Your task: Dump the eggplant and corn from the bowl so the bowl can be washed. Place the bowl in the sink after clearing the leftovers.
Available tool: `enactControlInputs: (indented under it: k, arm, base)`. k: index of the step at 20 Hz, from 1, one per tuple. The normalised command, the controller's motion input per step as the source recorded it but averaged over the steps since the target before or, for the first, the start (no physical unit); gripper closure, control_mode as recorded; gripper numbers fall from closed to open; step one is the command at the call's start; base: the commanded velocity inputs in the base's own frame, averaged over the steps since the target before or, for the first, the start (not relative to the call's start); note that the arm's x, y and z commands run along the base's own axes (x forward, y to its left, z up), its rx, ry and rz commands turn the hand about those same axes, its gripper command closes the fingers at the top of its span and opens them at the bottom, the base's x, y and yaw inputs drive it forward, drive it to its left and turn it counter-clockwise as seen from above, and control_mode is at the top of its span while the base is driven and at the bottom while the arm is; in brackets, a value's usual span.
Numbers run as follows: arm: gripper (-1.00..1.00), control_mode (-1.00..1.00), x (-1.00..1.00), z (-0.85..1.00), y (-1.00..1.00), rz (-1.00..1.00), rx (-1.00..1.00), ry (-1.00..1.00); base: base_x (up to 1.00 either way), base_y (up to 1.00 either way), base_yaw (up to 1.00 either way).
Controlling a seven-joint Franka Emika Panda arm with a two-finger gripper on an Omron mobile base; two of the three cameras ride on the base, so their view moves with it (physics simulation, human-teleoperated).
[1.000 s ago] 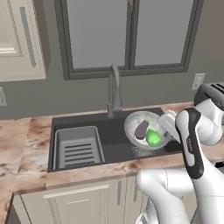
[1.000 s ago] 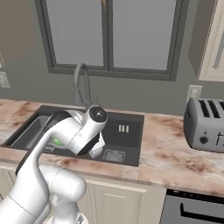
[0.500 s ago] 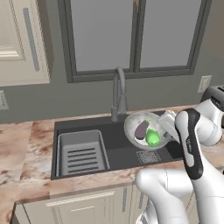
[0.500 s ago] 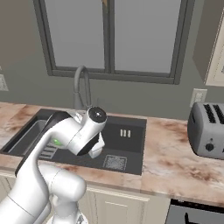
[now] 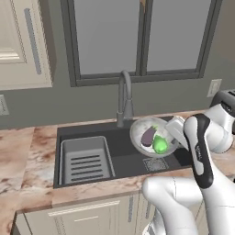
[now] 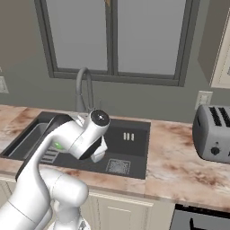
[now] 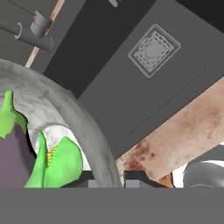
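The pale grey bowl (image 5: pixel 151 127) hangs over the right half of the dark sink (image 5: pixel 124 156), close to the faucet. Inside it lie the dark purple eggplant (image 5: pixel 148 136) and the bright green corn (image 5: pixel 160 144). My gripper (image 5: pixel 173 137) is shut on the bowl's right rim. In the hand view the bowl's rim (image 7: pixel 83 118) runs down between my fingertips, where the gripper (image 7: pixel 107 178) pinches it. The corn (image 7: pixel 59 164) and eggplant (image 7: pixel 15 153) rest inside, and the sink floor (image 7: pixel 118 87) lies below. A speck of the corn (image 6: pixel 58 145) peeks past my arm.
A lighter grey slotted basket (image 5: pixel 87 160) fills the sink's left half. The square drain (image 5: pixel 155 164) lies under the bowl. The gooseneck faucet (image 5: pixel 125 94) stands behind the sink. A toaster (image 6: pixel 213 132) sits on the marble counter (image 6: pixel 179 157) to the right.
The whole scene has slid to the right in both base views, so the camera moved. The bowl with both pieces stays in my gripper over the sink.
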Motion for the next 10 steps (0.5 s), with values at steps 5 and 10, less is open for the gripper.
enactControlInputs:
  k: [5,10]
  arm:
    - [1.0,-1.0,-0.01,0.0,0.34,0.03,-0.03,-0.07]
    - [1.0,-1.0,-0.05,0.0,0.38,0.03,-0.05,-0.01]
  base:
    - [0.0,0.0,0.0]
    - [0.0,0.0,0.0]
